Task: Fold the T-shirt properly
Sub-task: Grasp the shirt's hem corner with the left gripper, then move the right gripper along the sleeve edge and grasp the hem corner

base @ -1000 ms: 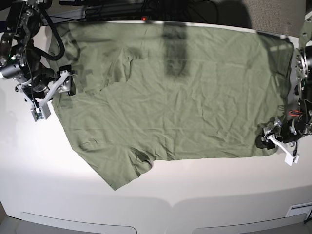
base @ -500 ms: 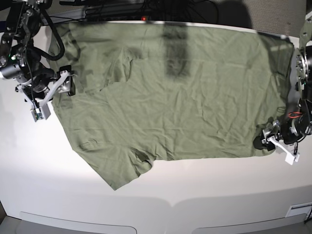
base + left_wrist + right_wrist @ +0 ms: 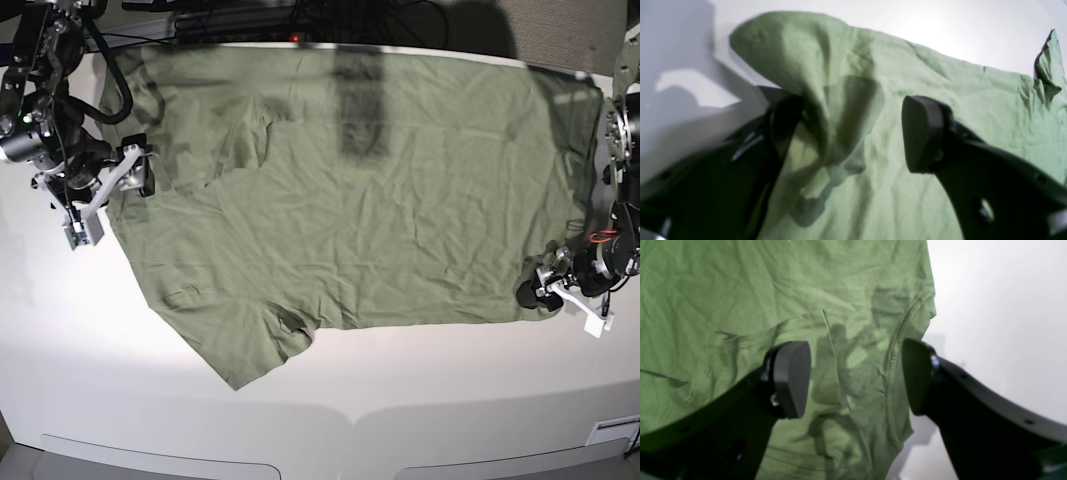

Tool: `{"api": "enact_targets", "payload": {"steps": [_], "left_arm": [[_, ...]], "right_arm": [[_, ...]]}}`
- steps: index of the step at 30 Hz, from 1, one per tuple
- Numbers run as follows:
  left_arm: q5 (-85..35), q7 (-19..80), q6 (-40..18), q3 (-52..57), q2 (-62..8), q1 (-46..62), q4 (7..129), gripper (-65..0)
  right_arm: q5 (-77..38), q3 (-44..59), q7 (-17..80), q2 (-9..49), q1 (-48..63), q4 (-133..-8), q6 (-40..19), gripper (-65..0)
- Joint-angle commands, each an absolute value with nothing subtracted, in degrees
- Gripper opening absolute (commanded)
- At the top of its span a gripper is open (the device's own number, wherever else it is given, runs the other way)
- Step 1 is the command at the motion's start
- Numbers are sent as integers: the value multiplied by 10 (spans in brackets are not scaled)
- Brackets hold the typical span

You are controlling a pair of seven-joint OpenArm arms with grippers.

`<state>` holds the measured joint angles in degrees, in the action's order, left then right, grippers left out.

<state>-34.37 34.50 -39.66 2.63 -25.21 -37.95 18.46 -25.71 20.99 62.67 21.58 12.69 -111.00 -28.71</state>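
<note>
At the left side of the base view is the right gripper, a black claw with dark rounded fingertips, and it is released: its two fingers stand wide apart, with nothing between them that is pinched. It hangs over the left border of the T-shirt, which is a plain olive-green garment of soft, wrinkled cloth. In the right wrist view, a stitched seam runs down near the edge of the cloth, and a folded layer lies beside it, between the fingers.

The T-shirt lies on a smooth white table and covers the middle and the upper part of it. At its upper left, the cloth is turned over in uneven folds. At the lower left, one part extends down in a pointed corner — it goes past the long lower edge. The middle of the garment is mostly flat, with small wrinkles.

At the right side is the left gripper, also black with rounded fingertips, at the lower right corner of the T-shirt. Its fingers are spread wide also. Between them a raised ridge of the green cloth rises up — it is not clamped from both sides, so this gripper is released too. Whether one finger touches the cloth, I cannot tell.
</note>
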Motion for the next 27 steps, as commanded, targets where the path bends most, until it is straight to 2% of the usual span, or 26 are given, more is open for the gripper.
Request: {"api": "enact_targets", "payload": {"steps": [1, 4, 10, 13, 16, 27], "left_arm": [[-341, 350, -400, 27, -259, -393, 187, -229], [-341, 322, -400, 27, -259, -392, 187, -311], [-341, 253, -400, 27, -259, -392, 187, -554], [-341, 240, -400, 27, -259, -392, 187, -622], [-341, 235, -400, 27, -259, -392, 187, -650], [-341, 230, -400, 27, -259, -392, 187, -650]], "right_arm": [[-262, 214, 618, 224, 122, -1119, -285, -224], [-262, 214, 618, 224, 122, -1119, -285, -224], [-262, 214, 617, 224, 122, -1119, -285, -224], [-262, 214, 616, 224, 122, -1119, -285, -224], [-262, 214, 597, 224, 122, -1119, -285, -224], [-255, 214, 544, 224, 71, -1117, -287, -224]]}}
